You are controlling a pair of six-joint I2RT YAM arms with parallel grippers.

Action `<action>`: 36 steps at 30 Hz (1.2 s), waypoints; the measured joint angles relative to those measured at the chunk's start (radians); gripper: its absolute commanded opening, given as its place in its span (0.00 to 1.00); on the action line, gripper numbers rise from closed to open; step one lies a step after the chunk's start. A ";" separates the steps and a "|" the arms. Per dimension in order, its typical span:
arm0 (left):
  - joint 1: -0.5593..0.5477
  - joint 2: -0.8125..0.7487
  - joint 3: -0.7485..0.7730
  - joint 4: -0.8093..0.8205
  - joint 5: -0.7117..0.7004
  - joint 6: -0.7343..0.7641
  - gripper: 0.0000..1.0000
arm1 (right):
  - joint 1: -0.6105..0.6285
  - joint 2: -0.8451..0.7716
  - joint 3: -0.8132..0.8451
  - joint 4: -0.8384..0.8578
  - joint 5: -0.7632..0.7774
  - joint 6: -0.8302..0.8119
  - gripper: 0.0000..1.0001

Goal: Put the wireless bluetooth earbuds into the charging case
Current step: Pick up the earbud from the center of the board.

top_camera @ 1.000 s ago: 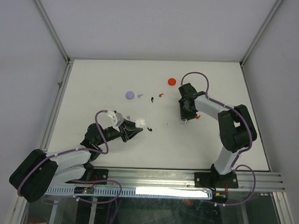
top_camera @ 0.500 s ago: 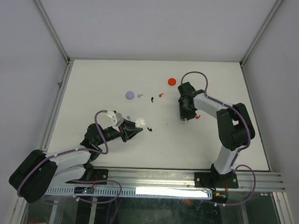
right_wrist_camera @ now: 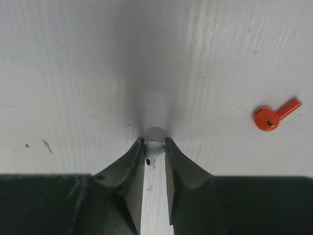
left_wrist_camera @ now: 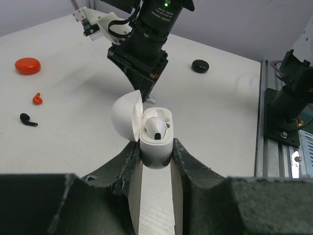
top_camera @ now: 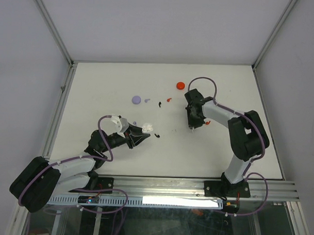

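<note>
While clamped upright between the closed-in fingers of the left gripper (left_wrist_camera: pixel 155 147), note charging case (left_wrist_camera: pixel 156 156) with lid open and one white earbud (left_wrist_camera: pixel 156 128) seated inside. Note right gripper (right_wrist_camera: pixel 155 149) pinched on second white earbud (right_wrist_camera: pixel 155 139) at table (right_wrist_camera: pixel 73 73) surface, with red earbud (right_wrist_camera: pixel 266 118) lying nearby, apart.

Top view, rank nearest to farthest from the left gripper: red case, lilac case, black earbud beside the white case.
1. Black earbud, just right of the left gripper.
2. Lilac case, farther back, slightly left.
3. Red case, far back, to the right.
</note>
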 measured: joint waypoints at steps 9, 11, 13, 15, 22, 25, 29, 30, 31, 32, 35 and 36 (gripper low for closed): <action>0.000 0.010 0.000 0.067 0.019 -0.018 0.00 | 0.092 -0.204 -0.072 0.021 0.000 0.013 0.17; 0.000 0.010 0.000 0.080 0.026 -0.019 0.00 | 0.113 -0.268 -0.075 0.040 0.005 0.014 0.17; 0.000 0.010 0.000 0.095 0.037 -0.019 0.00 | 0.139 -0.335 -0.077 0.065 0.012 0.015 0.17; 0.000 0.010 0.000 0.108 0.051 -0.020 0.00 | 0.167 -0.395 -0.081 0.094 0.017 0.015 0.17; 0.000 0.031 0.019 0.158 0.103 -0.027 0.00 | 0.258 -0.593 -0.140 0.203 0.039 0.015 0.16; 0.000 0.049 0.027 0.180 0.119 -0.034 0.00 | 0.303 -0.674 -0.180 0.269 0.045 0.014 0.16; 0.000 0.073 0.042 0.204 0.135 -0.041 0.00 | 0.373 -0.787 -0.242 0.380 0.039 0.010 0.16; 0.000 0.078 0.048 0.210 0.139 -0.042 0.00 | 0.391 -0.808 -0.256 0.413 0.036 0.005 0.16; 0.000 0.083 0.053 0.216 0.142 -0.045 0.00 | 0.407 -0.824 -0.267 0.441 0.036 0.000 0.16; 0.000 0.089 0.058 0.221 0.144 -0.047 0.00 | 0.421 -0.835 -0.275 0.466 0.036 -0.004 0.16; 0.000 0.102 0.065 0.238 0.146 -0.060 0.00 | 0.468 -0.851 -0.304 0.548 0.035 -0.025 0.16; 0.000 0.106 0.065 0.243 0.146 -0.064 0.00 | 0.490 -0.855 -0.320 0.586 0.036 -0.034 0.16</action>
